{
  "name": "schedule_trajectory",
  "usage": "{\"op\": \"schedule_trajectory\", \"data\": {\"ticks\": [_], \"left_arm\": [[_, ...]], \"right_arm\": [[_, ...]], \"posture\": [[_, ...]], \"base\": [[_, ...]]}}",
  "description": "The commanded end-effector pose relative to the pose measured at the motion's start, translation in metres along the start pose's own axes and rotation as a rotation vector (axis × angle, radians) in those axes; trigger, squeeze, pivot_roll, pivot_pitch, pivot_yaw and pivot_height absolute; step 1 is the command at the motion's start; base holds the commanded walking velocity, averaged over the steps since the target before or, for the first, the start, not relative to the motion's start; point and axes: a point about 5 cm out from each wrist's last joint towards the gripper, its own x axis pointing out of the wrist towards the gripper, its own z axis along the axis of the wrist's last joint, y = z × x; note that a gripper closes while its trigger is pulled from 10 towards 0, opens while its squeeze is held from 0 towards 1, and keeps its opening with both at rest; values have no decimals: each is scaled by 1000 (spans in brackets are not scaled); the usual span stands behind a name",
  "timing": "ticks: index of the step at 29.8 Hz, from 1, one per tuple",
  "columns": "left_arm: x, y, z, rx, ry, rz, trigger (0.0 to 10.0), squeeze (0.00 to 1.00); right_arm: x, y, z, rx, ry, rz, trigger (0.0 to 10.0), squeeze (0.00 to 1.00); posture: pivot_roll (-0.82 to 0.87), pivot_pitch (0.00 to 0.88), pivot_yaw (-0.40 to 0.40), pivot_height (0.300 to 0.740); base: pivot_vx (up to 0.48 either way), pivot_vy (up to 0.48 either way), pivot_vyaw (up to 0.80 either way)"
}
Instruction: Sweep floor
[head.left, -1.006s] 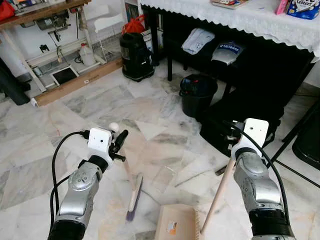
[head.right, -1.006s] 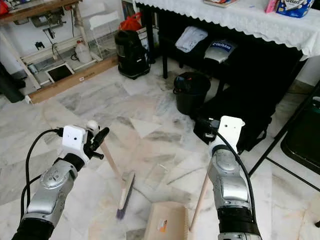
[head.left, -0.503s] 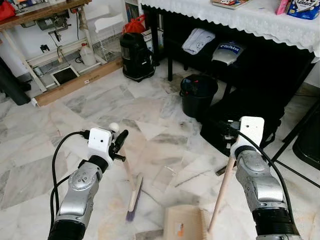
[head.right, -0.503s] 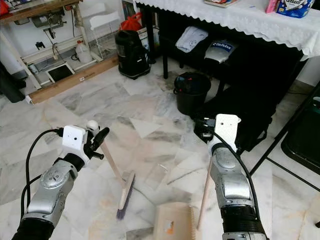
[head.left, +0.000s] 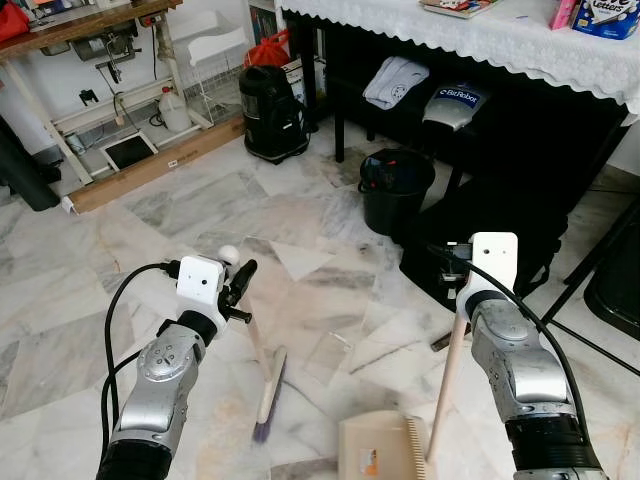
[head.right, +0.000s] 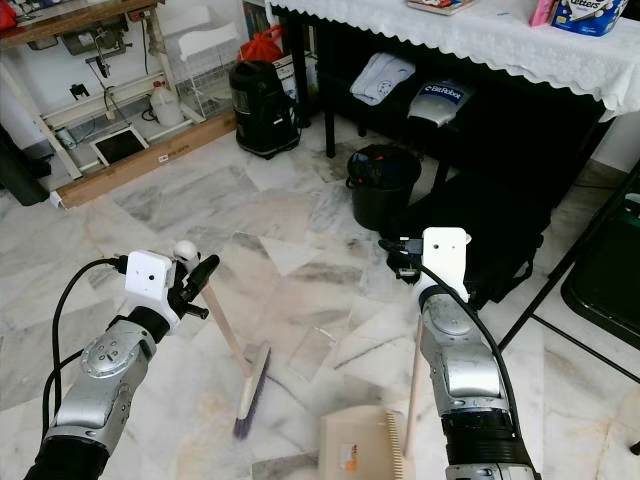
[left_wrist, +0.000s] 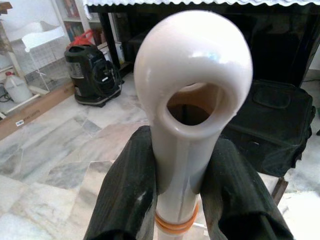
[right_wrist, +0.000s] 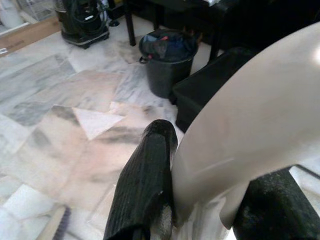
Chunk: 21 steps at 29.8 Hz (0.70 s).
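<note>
The dustpan (head.left: 378, 446) has slid across the marble floor (head.left: 180, 205) toward the robot's right over the last second, and its wooden handle (head.left: 447, 372) now stands steeper, nearly upright under the right gripper (right_wrist: 210, 200), whose black fingers (right_wrist: 145, 185) are clamped on the pale grip at the top of that handle. The broom (head.left: 263, 385) hasn't budged: its purple-bristled head rests on the tiles just left of the dustpan, with a small gap between them, and the left gripper (left_wrist: 182, 200) is closed tight around the white looped cap (left_wrist: 192, 95) of the broomstick. So the pan is being repositioned while the brush waits, which to me reads as lining up the pan's mouth for the next stroke; the sweeping itself looks early, with no pile of dirt that I can make out. Ahead, a black bin (head.left: 396, 187) sits by a black bag (head.left: 500, 230) under the desk (head.left: 480, 35) with its white lace cloth, and a black vacuum cleaner (head.left: 272, 110) stands further left near a long wooden plank (head.left: 150, 165). The bag and a black metal frame (head.left: 590, 270) crowd the right arm's side, so a wide swing there could catch them.
</note>
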Motion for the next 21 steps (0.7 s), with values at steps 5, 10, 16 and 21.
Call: {"op": "schedule_trajectory", "data": {"ticks": [5, 10, 16, 21], "left_arm": [[1, 3, 4, 14, -11, 2, 10000, 0], [1, 3, 4, 13, -10, 2, 10000, 0], [1, 3, 3, 14, -8, 3, 10000, 0], [2, 3, 3, 16, -8, 4, 10000, 0]], "right_arm": [[-2, 3, 6, 89, 15, 26, 10000, 0], [-2, 2, 5, 96, 26, 21, 10000, 0], [-2, 1, 5, 104, 34, 18, 10000, 0], [-2, -1, 10, 39, 5, 1, 10000, 0]], "posture": [[-49, 71, 62, 740], [-49, 70, 63, 740], [-48, 71, 63, 740], [-49, 69, 63, 740]], "base": [[0, 0, 0], [0, 0, 0], [0, 0, 0], [0, 0, 0]]}}
